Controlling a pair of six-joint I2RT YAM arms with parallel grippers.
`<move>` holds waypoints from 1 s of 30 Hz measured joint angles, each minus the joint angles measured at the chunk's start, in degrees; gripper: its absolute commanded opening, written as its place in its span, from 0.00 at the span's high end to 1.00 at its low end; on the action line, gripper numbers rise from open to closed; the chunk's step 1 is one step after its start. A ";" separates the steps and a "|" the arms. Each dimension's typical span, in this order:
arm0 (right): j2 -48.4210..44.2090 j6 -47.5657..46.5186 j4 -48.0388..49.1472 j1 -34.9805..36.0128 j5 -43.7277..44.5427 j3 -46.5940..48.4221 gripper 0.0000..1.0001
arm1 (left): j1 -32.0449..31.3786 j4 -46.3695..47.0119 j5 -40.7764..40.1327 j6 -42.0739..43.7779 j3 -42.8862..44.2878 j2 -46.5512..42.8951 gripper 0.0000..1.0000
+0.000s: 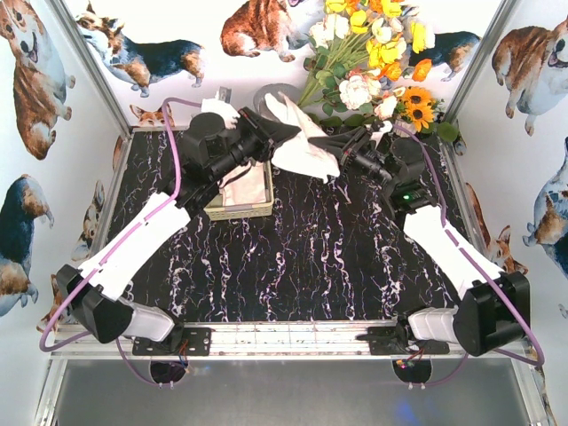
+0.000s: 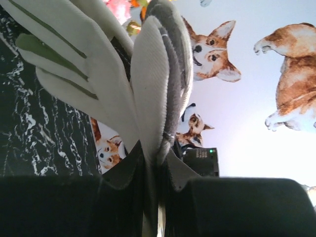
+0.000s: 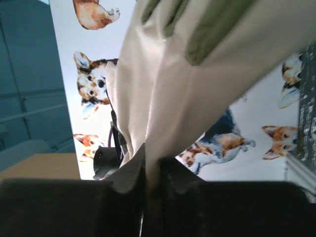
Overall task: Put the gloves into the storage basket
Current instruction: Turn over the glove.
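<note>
Your left gripper is up in the upper middle of the top view, jaws clamped on a glove. The left wrist view confirms it: the gripper pinches the glove edge-on, cream fabric with a grey patch, its fingers fanned toward the upper left of the frame.

Your right gripper faces it from the right, just beside it, jaws also shut on white fabric. In the right wrist view the gripper bites a fold of cream cloth that hangs across the frame.

The white fabric spans the gap between both grippers and is held above the table. You cannot tell whether it is one glove or two.

The basket sits on the table left of centre, partly under the left arm, just down-left of the held glove. Pale fabric already lies inside it.

The flowers stand at the upper right, behind the right gripper.
</note>
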 measured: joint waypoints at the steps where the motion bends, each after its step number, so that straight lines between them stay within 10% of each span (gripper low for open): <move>1: 0.22 0.09 0.48 -0.02 -0.15 0.00 1.00 | 0.02 0.13 0.02 -0.07 -1.07 -0.42 0.94; 5: 0.37 -1.75 -0.94 -0.07 -1.55 0.00 1.00 | 0.35 0.26 0.17 0.09 -5.49 -3.04 0.59; 9: 0.37 -5.99 -5.03 -0.07 -4.28 -0.04 1.00 | 0.87 0.26 2.14 0.07 -10.05 -5.90 0.47; 30: 1.09 -42.45 -40.41 -0.04 -12.11 11.43 1.00 | 5.68 -2.51 11.06 1.51 -15.34 -6.34 0.47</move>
